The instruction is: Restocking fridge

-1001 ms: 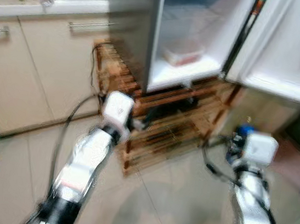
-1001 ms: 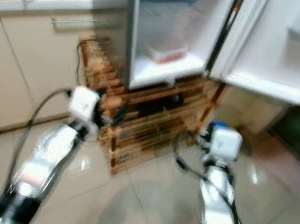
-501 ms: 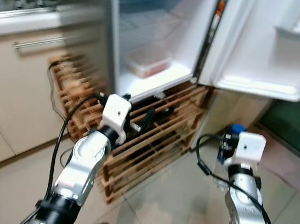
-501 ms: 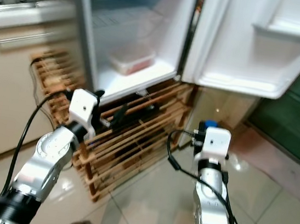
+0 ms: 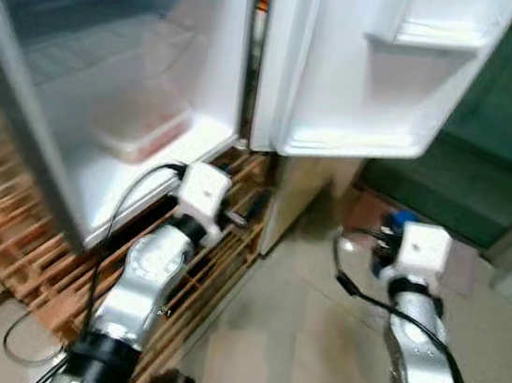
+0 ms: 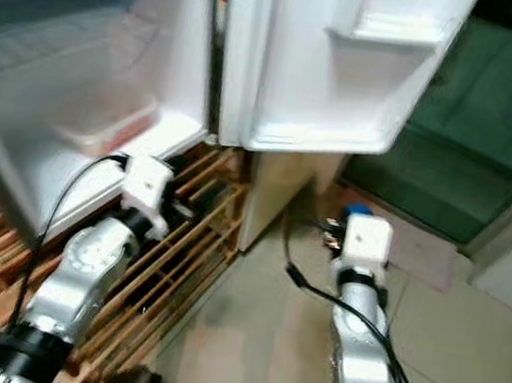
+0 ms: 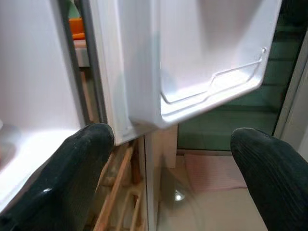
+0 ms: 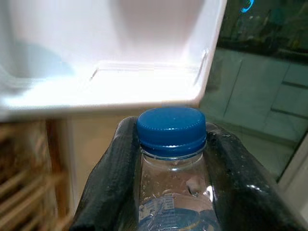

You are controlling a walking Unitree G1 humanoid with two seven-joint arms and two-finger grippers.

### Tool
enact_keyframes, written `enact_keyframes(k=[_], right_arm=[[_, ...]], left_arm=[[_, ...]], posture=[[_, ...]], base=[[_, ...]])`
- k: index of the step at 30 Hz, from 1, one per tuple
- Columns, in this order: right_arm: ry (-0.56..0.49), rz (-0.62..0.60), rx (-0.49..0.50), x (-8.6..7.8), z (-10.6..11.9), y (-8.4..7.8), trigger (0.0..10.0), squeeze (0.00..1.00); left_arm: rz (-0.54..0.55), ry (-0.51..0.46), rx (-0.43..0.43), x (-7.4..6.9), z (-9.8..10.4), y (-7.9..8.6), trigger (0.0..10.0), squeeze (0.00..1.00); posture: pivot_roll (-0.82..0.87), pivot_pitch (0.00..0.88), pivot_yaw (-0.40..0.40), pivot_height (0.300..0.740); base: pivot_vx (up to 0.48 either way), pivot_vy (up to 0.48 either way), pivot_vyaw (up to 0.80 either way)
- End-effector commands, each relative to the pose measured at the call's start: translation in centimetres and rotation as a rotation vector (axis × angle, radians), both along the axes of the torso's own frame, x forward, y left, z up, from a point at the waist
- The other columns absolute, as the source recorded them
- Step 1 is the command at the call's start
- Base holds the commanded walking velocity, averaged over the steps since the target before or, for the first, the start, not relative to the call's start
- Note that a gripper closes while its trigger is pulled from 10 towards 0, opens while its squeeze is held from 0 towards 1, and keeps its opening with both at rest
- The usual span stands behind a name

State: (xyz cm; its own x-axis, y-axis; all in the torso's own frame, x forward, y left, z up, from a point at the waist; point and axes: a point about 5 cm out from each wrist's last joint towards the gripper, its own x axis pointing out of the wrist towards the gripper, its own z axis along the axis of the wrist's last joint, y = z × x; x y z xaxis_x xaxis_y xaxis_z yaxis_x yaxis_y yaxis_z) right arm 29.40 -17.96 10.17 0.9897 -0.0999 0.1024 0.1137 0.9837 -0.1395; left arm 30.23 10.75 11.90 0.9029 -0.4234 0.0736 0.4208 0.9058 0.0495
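Note:
The fridge (image 5: 109, 87) stands open on the left, its white door (image 5: 367, 64) swung out ahead with empty door shelves (image 5: 428, 35). A clear lidded container with red contents (image 5: 141, 129) lies on the fridge's lowest shelf. My right gripper (image 8: 168, 178) is shut on a clear water bottle with a blue cap (image 8: 171, 130), held low at the right below the door; the cap (image 5: 402, 217) peeks out behind the wrist. My left gripper (image 7: 168, 159) is open with nothing between its fingers (image 7: 72, 163), and points at the door's lower corner.
A wooden slatted rack (image 5: 209, 261) sits under the fridge. Beige tiled floor (image 5: 293, 338) spreads in front. A dark green glass panel (image 5: 469, 153) and a pinkish mat (image 5: 458, 270) lie to the right beyond the door.
The camera has swung right and come closer: the counter and cabinets have left the picture, and the fridge and door now loom large. Both grippers keep their hold as they move.

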Motion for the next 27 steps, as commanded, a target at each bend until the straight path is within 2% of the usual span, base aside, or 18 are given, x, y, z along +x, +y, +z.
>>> enact_keyframes(k=[1,2,3,7,11,14,18,19,20,21,27], right_arm=[[-0.083,-0.034,-0.026,0.6,2.5,-1.3,10.0,0.00],[-0.083,-0.034,-0.026,0.6,2.5,-1.3,10.0,0.00],[-0.131,-0.031,-0.037,1.1,4.0,-1.3,10.0,0.00],[-0.207,-0.024,-0.030,1.6,6.7,-1.2,10.0,0.00],[-0.224,-0.015,-0.029,1.6,7.3,-1.0,10.0,0.00],[-0.282,-0.020,-0.022,1.9,9.0,-1.1,10.0,0.00],[-0.312,-0.034,0.015,3.3,10.4,-1.6,10.0,0.00],[-0.304,-0.029,0.037,4.1,10.7,-1.6,10.0,0.00],[-0.304,-0.029,0.037,4.1,10.7,-1.6,10.0,0.00],[-0.313,0.002,0.044,5.0,11.5,-1.2,10.0,0.00],[-0.345,0.048,0.027,6.8,13.4,-0.4,10.0,0.00]], left_arm=[[-0.013,-0.009,-0.017,0.0,0.4,-0.7,10.0,0.00],[-0.013,-0.009,-0.017,0.0,0.4,-0.7,10.0,0.00],[0.003,-0.015,-0.014,0.0,0.4,-0.7,10.0,0.00],[0.013,-0.022,-0.017,0.1,0.5,-0.7,10.0,0.00],[0.011,-0.023,-0.022,0.0,0.5,-0.8,10.0,0.00],[0.011,-0.024,-0.016,-0.1,0.5,-1.0,10.0,0.00],[0.005,-0.027,-0.013,-0.1,0.6,-1.3,10.0,0.00],[-0.001,-0.031,-0.007,-0.1,0.6,-1.4,10.0,0.00],[-0.001,-0.031,-0.007,-0.1,0.6,-1.4,10.0,0.00],[-0.008,-0.037,-0.009,-0.1,0.7,-1.5,10.0,0.00],[-0.009,-0.043,-0.023,-0.2,0.9,-1.4,10.0,0.00]], posture=[[-0.08,0.000,-0.019,0.693],[-0.08,0.000,-0.019,0.693],[-0.08,0.000,-0.020,0.693],[-0.08,0.000,-0.024,0.693],[-0.08,0.000,-0.026,0.693],[-0.09,0.000,-0.023,0.693],[-0.09,0.000,-0.020,0.693],[-0.09,0.000,-0.017,0.693],[-0.09,0.000,-0.017,0.693],[-0.08,0.000,-0.018,0.693],[-0.07,0.000,-0.021,0.693]], base=[[0.480,0.000,0.00],[0.480,0.000,0.00],[0.356,0.000,0.00],[0.000,0.000,0.00],[0.000,0.000,0.00],[0.000,0.000,0.00],[0.000,0.000,0.00],[0.000,0.000,0.00],[0.000,0.000,0.00],[0.000,0.000,0.00],[0.251,-0.168,0.00]])
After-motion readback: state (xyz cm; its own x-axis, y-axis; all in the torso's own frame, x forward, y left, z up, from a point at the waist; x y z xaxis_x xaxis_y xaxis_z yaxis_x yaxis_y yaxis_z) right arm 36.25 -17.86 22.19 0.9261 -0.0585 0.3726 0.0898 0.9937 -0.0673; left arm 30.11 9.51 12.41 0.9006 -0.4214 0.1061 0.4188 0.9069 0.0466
